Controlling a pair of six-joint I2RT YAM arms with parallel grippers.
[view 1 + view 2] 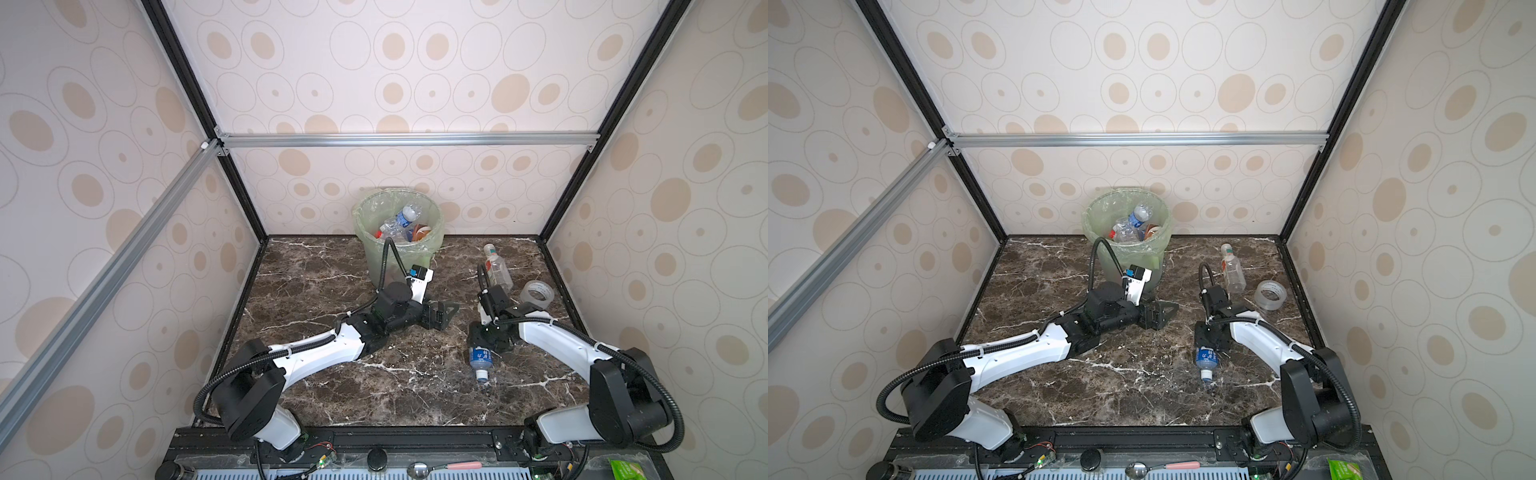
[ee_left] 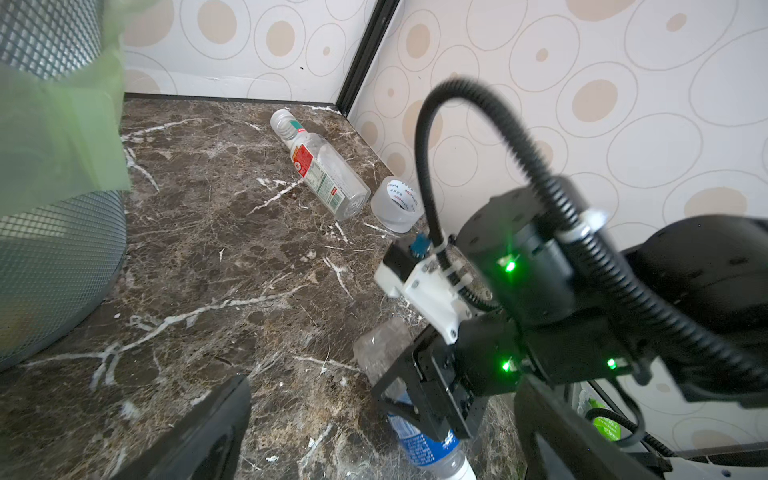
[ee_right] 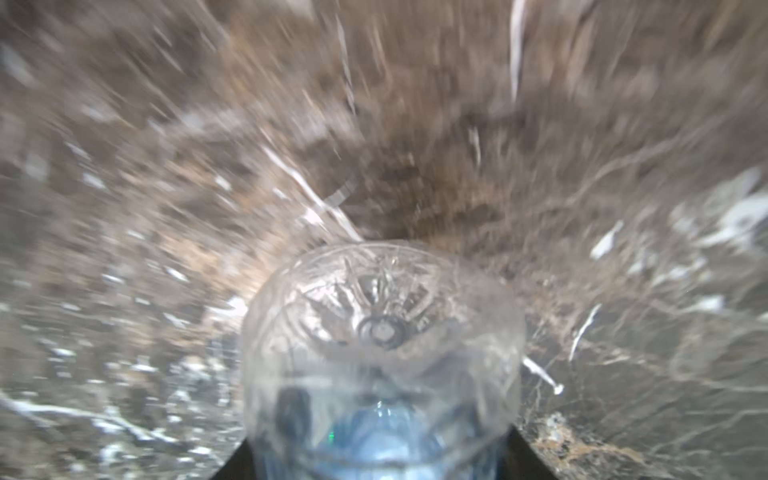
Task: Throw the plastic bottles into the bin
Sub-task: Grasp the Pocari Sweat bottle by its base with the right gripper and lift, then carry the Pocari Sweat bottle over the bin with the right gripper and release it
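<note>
Our right fingers (image 2: 432, 399) straddle the blue-labelled bottle (image 1: 481, 360), which is being lifted off the table (image 1: 374, 395). They clamp it. Its long axis runs through the gap between them, base on the wrist side, cap poking out past them. Our left fingers (image 1: 441, 314) stand apart and empty, nearer the bin (image 1: 395, 192), which lies well beyond the right fingers.

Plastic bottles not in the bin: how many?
2. A blue-labelled bottle is front right in the right gripper; a clear bottle with red-and-white label lies far right, beside the clear tape roll. Others are in the bin, some possibly hidden.
</note>
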